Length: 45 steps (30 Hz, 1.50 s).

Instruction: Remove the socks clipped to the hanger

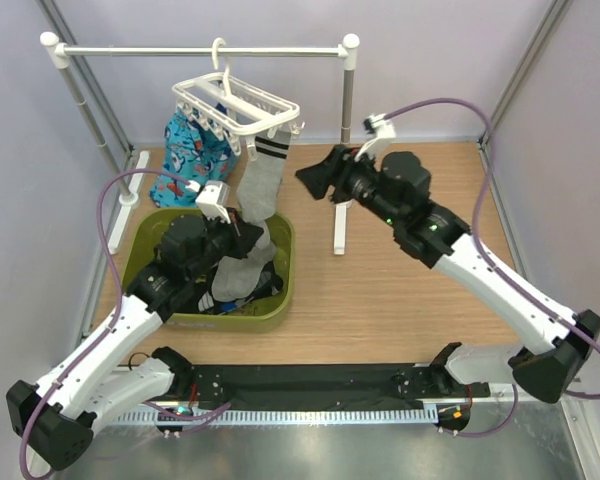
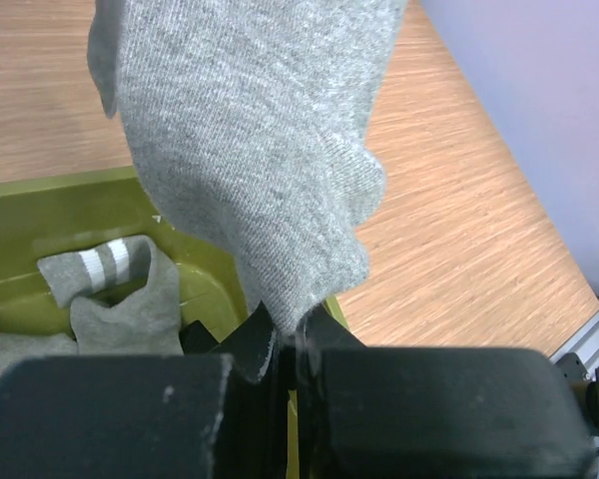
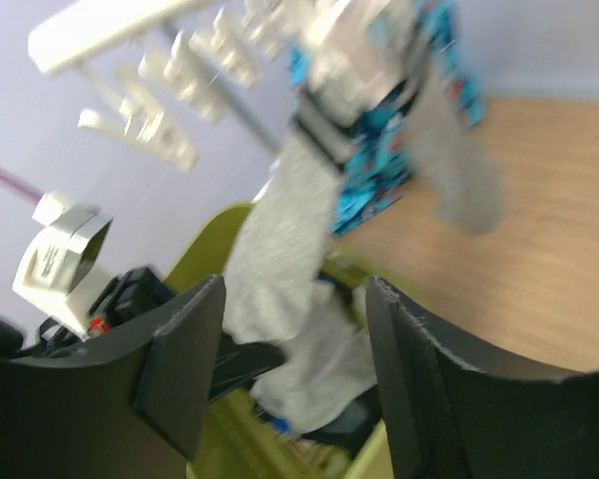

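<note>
On my left, a blue patterned cloth [image 1: 188,150] hangs behind the olive bin [image 1: 286,262], which has other socks [image 1: 242,282] lying in it. My left gripper [image 2: 288,344] is clamped on the toe of a grey sock [image 1: 257,190], whose striped cuff is clipped to the white hanger [image 1: 238,103]. My right gripper [image 1: 316,176] hovers beside that sock, jaws spread wide, holding nothing.
</note>
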Available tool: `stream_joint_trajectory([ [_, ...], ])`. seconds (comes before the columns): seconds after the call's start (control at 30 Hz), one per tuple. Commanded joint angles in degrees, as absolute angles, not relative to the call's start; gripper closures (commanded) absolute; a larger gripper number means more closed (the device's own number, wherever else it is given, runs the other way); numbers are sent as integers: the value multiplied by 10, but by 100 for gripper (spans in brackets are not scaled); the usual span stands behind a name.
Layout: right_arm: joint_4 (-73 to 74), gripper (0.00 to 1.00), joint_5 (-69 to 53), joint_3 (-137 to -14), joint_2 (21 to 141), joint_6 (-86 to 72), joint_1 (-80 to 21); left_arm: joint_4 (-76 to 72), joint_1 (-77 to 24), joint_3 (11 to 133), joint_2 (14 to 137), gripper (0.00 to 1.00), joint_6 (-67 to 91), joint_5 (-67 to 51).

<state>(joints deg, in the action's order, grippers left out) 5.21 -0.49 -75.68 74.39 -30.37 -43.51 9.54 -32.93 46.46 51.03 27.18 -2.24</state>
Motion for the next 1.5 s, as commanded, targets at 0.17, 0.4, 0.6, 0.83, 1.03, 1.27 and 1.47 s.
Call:
stream_joint_trajectory([
  [0.17, 99, 49, 9, -818, 758, -257, -308, 90, -328, 466, 495, 100, 285, -47],
  [0.4, -85, 59, -120, -850, 857, -279, -250, 91, -328, 469, 493, 100, 287, -57],
  [0.6, -152, 35, -195, -875, 918, -276, -250, 91, -328, 471, 504, 100, 289, -62],
  [0.83, -218, 26, -256, -833, 911, -259, -255, 86, -329, 475, 517, 100, 290, -64],
  [1.03, -241, 27, -312, -833, 917, -248, -255, 86, -328, 471, 514, 100, 292, -64],
  [1.27, -270, 26, -347, -842, 920, -258, -259, 86, -329, 470, 518, 100, 291, -63],
  [1.47, -279, 26, -352, -850, 924, -268, -269, 83, -328, 469, 519, 100, 292, -65],
])
